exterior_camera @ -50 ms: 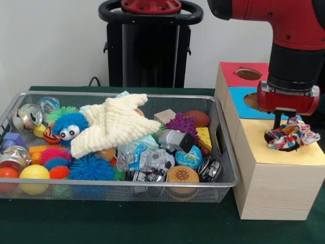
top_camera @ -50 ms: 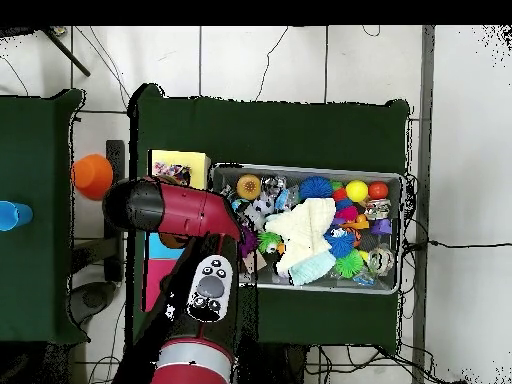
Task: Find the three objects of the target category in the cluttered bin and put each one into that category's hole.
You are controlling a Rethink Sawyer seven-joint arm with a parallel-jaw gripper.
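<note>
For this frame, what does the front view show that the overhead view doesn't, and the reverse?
Only the front view shows the tool over the multicoloured scrunchie on the box's yellow section, plus the holes in the red section and the blue section. Only the overhead view shows an orange cup and a blue cup on a separate table. Both show the wire bin with the cream knitted star.

I see a multicoloured fabric scrunchie (exterior_camera @ -50 ms: 291, 135), crumpled, lying at the hole on the yellow section (exterior_camera @ -50 ms: 284, 152) of the wooden sorting box (exterior_camera @ -50 ms: 274, 188). Red hole (exterior_camera @ -50 ms: 248, 74) and blue hole (exterior_camera @ -50 ms: 251, 100) behind it. Wire bin (exterior_camera @ -50 ms: 122, 189) beside the box, heaped with toys.
</note>
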